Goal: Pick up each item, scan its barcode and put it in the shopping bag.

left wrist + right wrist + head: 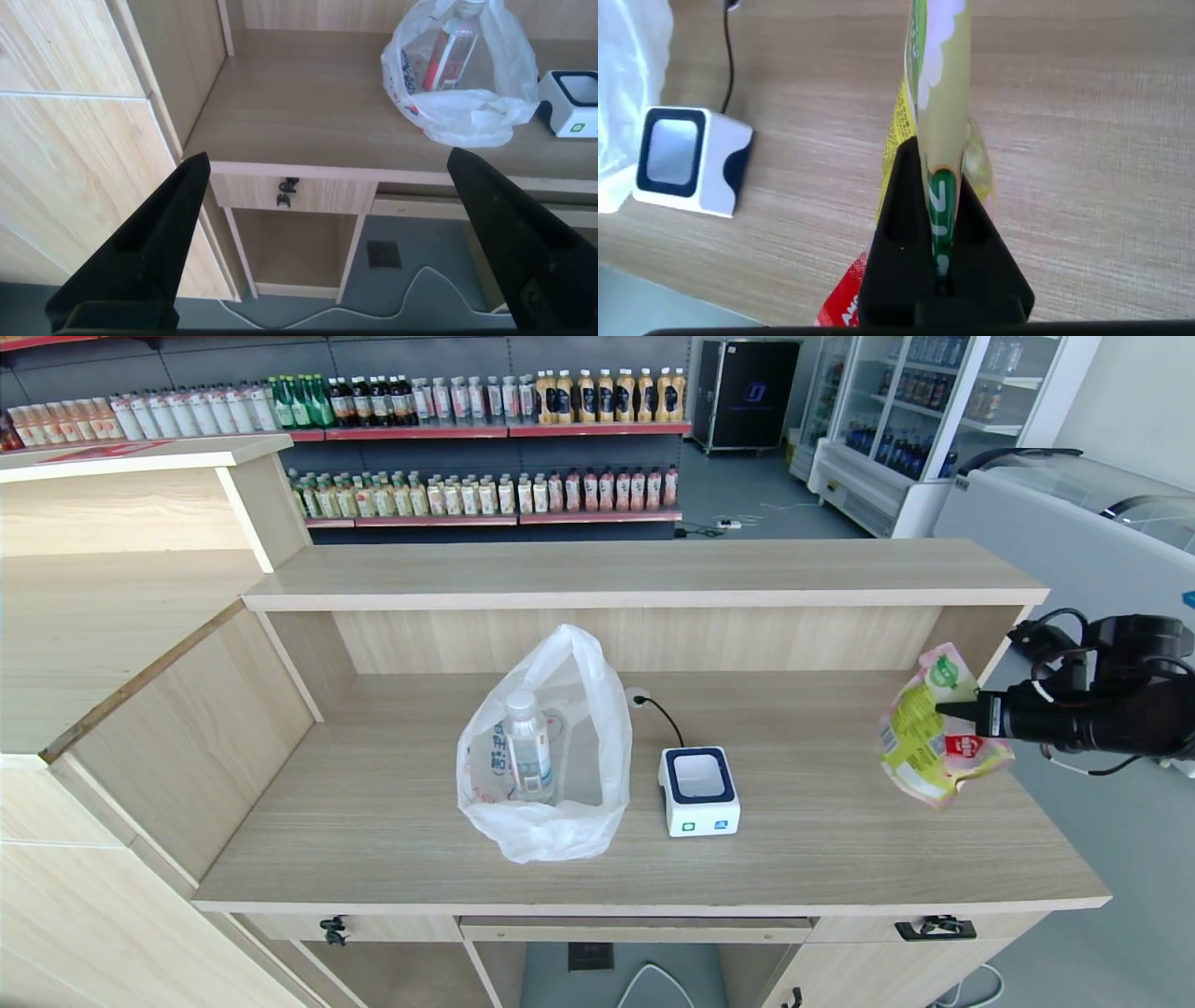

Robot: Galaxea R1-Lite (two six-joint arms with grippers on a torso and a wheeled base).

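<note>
My right gripper is shut on a green, yellow and pink snack pouch, held in the air over the counter's right end. In the right wrist view the pouch stands edge-on, pinched between the black fingers. A white barcode scanner with a dark blue top sits at the counter's middle, left of the pouch; the scanner also appears in the right wrist view. A white plastic shopping bag stands left of the scanner with a water bottle inside. My left gripper hangs open in front of the counter's front left corner.
The wooden counter has a raised back shelf and a side wall on the left. A black cable runs from the scanner to the back wall. Drawers with black handles lie under the front edge.
</note>
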